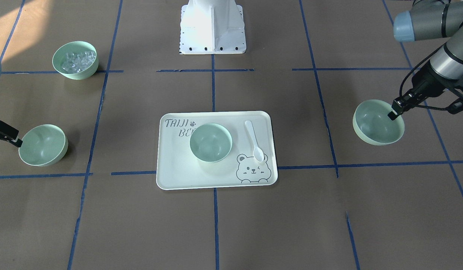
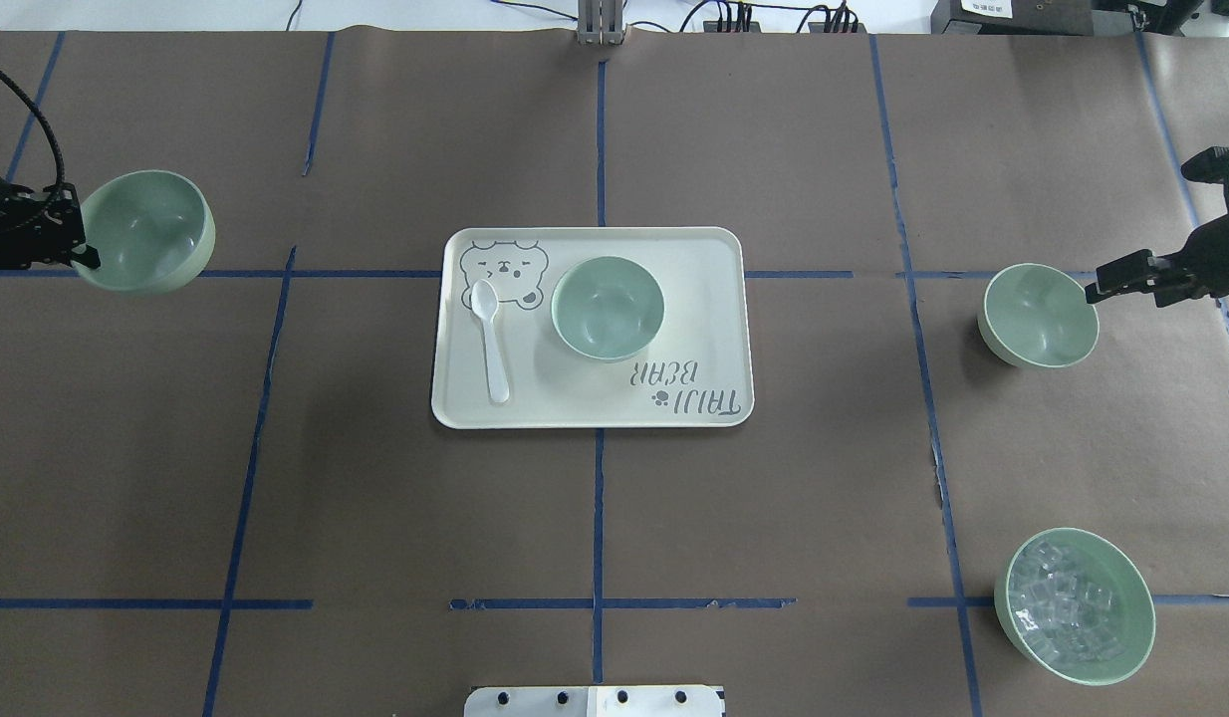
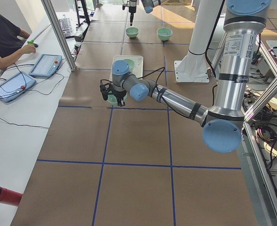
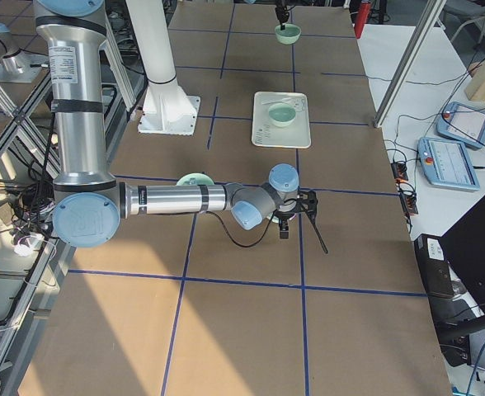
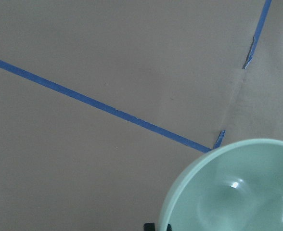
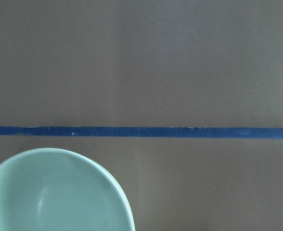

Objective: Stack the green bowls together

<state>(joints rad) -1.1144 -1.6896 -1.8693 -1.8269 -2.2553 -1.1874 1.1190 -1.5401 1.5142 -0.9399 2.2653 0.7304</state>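
Four pale green bowls are in view. One (image 2: pixel 608 307) sits on the cream tray (image 2: pixel 694 259) at mid-table. My left gripper (image 2: pixel 77 261) is shut on the rim of a second bowl (image 2: pixel 146 231) and holds it tilted and raised over the table's left end; it also shows in the front view (image 1: pixel 378 122) and the left wrist view (image 5: pixel 237 192). My right gripper (image 2: pixel 1093 291) is open at the rim of the third bowl (image 2: pixel 1040 316), which is level and at or just above the table; it also shows in the right wrist view (image 6: pixel 50 192).
A matching green bowl of clear cubes (image 2: pixel 1075 604) stands near the robot's side at the right. A white spoon (image 2: pixel 490 339) lies on the tray beside the centre bowl. The white robot base (image 1: pixel 212 26) stands behind the tray. Blue tape lines cross the brown table.
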